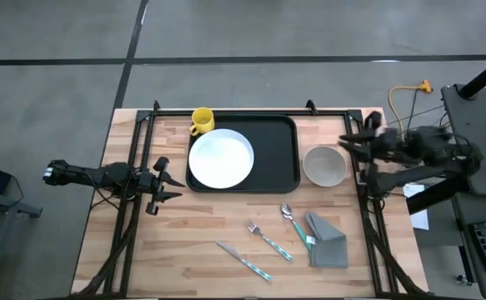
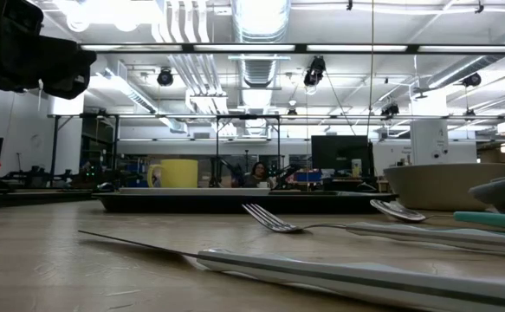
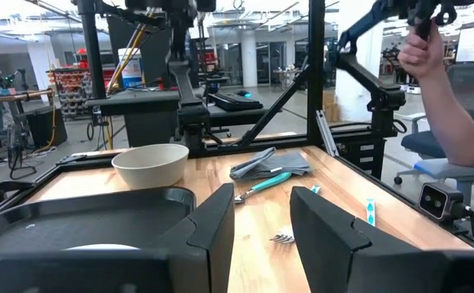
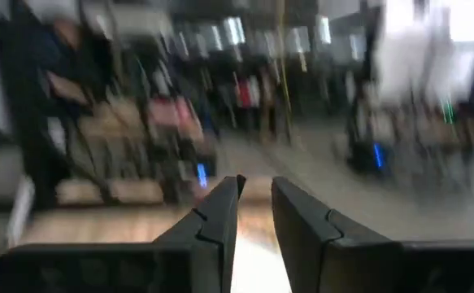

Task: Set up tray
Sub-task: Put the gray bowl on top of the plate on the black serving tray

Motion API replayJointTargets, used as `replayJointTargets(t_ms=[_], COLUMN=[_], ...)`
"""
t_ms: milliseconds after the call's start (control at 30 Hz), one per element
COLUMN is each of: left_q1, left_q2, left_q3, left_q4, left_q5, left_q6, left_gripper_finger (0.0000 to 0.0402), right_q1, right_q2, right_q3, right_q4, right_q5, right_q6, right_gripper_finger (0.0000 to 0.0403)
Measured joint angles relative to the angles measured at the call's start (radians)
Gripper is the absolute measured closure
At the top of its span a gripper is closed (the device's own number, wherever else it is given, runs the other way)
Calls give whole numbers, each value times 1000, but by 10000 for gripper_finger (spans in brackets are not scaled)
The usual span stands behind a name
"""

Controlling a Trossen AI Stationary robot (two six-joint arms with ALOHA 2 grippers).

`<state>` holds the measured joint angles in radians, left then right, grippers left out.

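Light wooden slatted table (image 1: 192,250) carries the large black rectangular tray with rounded corners and a low rim (image 1: 280,154) at its far middle. A round white plate (image 1: 221,158) lies on the tray's left half; a yellow ceramic mug (image 1: 202,121) stands at the tray's far-left corner, its handle pointing left. Just right of the tray, off it, sits a cream round bowl (image 1: 324,166). Near of the tray, on bare wood: a metal spoon with a teal handle (image 1: 293,222), a metal fork (image 1: 268,239), a table knife with a teal-marked handle (image 1: 244,260), and a folded grey cloth napkin (image 1: 327,239) to the right of the spoon. Nothing stands between the left gripper and the tray. The left gripper (image 1: 166,184) hangs at the table's left side, just left of the tray's near-left corner, apart from it, fingers spread to a moderate gap with nothing between them; its wrist view shows the tray rim (image 3: 82,213) close in front, the bowl (image 3: 150,164) beyond. The right gripper (image 1: 348,142) sits at the right edge of the table, just right of the bowl and well apart from the tray, fingers narrowly parted, empty; its own wrist view is too smeared to read anything past the fingers (image 4: 216,213). The low view alone shows the mug (image 2: 178,173) rising above the tray edge (image 2: 235,202), with a person seated far behind in the room. The left wrist view alone shows a person's hand (image 3: 419,47) and forearm raised to a black arm at the right side.
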<state>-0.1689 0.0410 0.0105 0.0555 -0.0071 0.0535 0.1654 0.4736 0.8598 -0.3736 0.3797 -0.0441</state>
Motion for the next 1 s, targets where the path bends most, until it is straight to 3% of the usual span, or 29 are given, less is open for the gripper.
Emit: replayJointTargets(t_ms=[167,400,667,1000], left_q1=[0,0,0,0], left_q2=[0,0,0,0], left_q3=[0,0,0,0], left_q4=[0,0,0,0], left_q5=[0,0,0,0], left_q6=[0,0,0,0], left_gripper_finger=[299,299,299,299], right_q1=[0,0,0,0], right_q2=[215,498,722,861], right_q3=[149,299,385,366], right_q4=[-350,-745,-892,-990], right_q5=[188,219,252,220], right_q6=[243,536,646,643], right_gripper_finger=[335,335,335,335])
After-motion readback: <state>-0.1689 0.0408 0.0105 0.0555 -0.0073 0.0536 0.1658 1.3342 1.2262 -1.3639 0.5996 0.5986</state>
